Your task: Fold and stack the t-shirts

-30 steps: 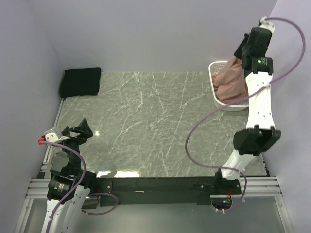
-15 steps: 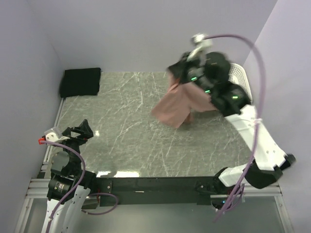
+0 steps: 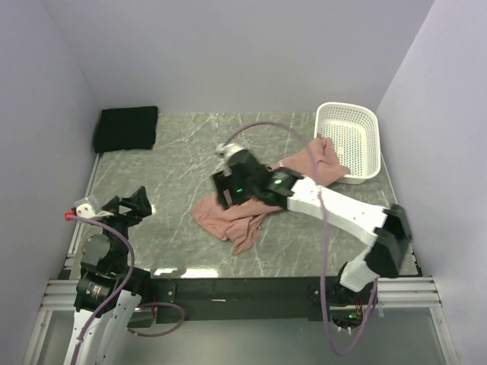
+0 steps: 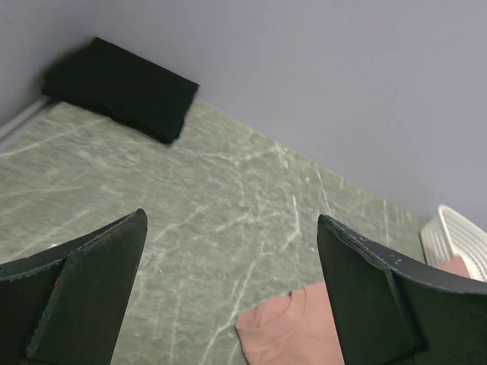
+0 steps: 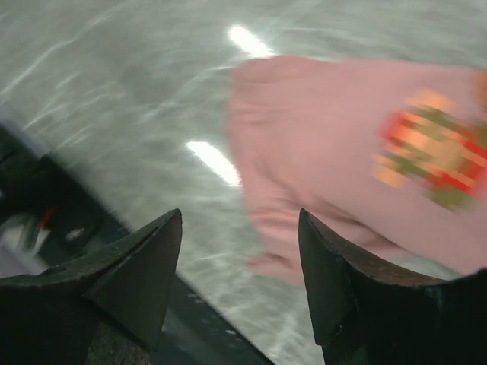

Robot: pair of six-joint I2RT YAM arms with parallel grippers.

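Lying in a loose, wrinkled heap across the middle of the marble-patterned table [image 3: 183, 152], the salmon-pink t-shirt [image 3: 236, 220] runs from a bunched lobe toward the front edge back to the white mesh basket [image 3: 358, 114], where its far end meets the basket's near rim. The plain black folded t-shirt [image 3: 125, 128] sits flat in the far left corner, well apart from the pink one. The right gripper [image 3: 226, 186] is moving fast, well above the near-left part of the pink shirt. Its wrist view shows the fingers spread apart with nothing between them and a small multicoloured print [image 5: 430, 152] on the cloth below, too blurred to read. The left gripper [image 3: 131, 204] sits by the near left edge, jaws wide apart and empty, clear of both shirts. The pink shirt looks like light, limp cotton. It should sag from any single pinch and bunch into a rope, and it will likely slide easily on the glossy stone, but it is in no way fragile. It will probably handle best held at two spread points, one per gripper, such as both shoulders or both hem corners, pinching an outer edge and not the bunched middle. Which edge of the heap is hem or shoulder cannot be told yet.
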